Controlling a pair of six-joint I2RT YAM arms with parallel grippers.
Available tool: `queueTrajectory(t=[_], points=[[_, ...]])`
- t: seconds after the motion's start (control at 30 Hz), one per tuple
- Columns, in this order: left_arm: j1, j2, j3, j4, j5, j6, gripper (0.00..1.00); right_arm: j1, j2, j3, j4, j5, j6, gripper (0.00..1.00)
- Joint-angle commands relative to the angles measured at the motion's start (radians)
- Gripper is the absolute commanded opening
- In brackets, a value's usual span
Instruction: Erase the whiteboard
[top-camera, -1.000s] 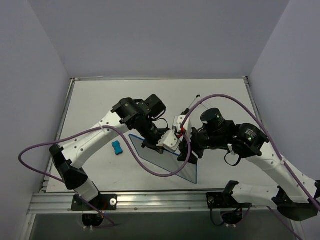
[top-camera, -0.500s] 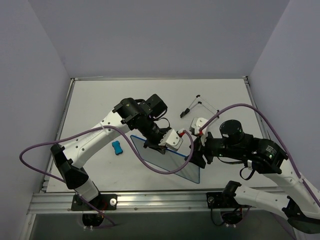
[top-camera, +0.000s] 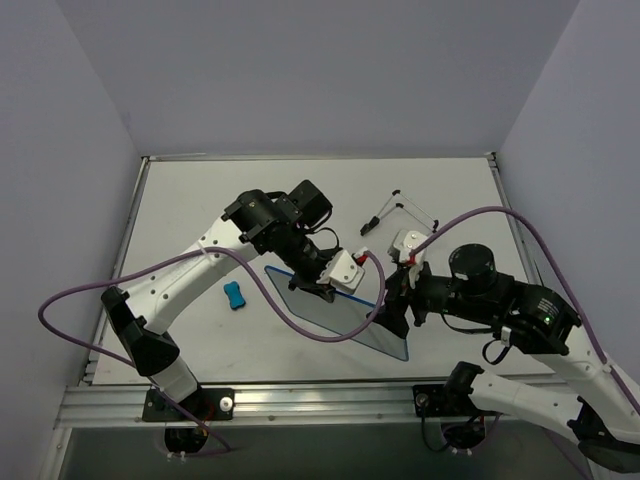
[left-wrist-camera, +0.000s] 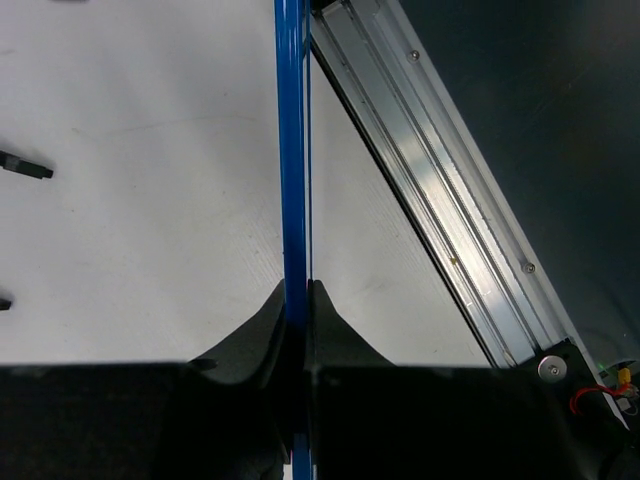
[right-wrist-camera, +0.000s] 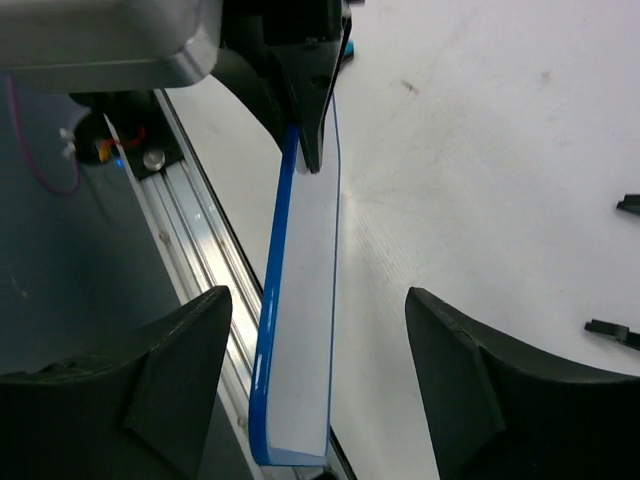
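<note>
The whiteboard (top-camera: 350, 318), white with a blue rim, is held on edge, tilted over the table's near side. My left gripper (top-camera: 318, 285) is shut on its top rim; in the left wrist view the blue rim (left-wrist-camera: 292, 150) runs straight up from between my closed fingers (left-wrist-camera: 325, 330). My right gripper (top-camera: 395, 310) is open at the board's right end. In the right wrist view the board (right-wrist-camera: 305, 330) lies between my spread fingers (right-wrist-camera: 190, 360), nearer the left one, not touching. The face seen there is blank white.
A small blue eraser (top-camera: 234, 294) lies on the table left of the board. The black wire stand (top-camera: 395, 210) lies behind my right gripper; its leg ends show in the right wrist view (right-wrist-camera: 610, 330). The aluminium front rail (left-wrist-camera: 440, 210) runs just beyond the board.
My right arm has turned a little and its gripper now sits at the board's right end. My left gripper has shifted the board slightly to the right.
</note>
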Motion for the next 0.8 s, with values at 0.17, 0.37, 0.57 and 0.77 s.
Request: queueTrajectory(t=[0.17,0.37,0.57,0.77], points=[[0.053,-0.067,0.084,-0.039,0.18,0.054,0.02,0.006,-0.157,-0.098,0.174,-0.026,0.144,0.68],[0.073,0.001,0.243,-0.177,0.239,0.057,0.02,0.006,-0.125,-0.113,0.202,-0.028,0.14,0.67],[0.073,-0.002,0.237,-0.176,0.226,0.051,0.02,0.008,-0.071,-0.11,0.225,-0.025,0.081,0.25],[0.079,-0.024,0.217,-0.051,0.148,-0.104,0.06,0.006,-0.165,-0.122,0.368,0.012,0.133,0.0]])
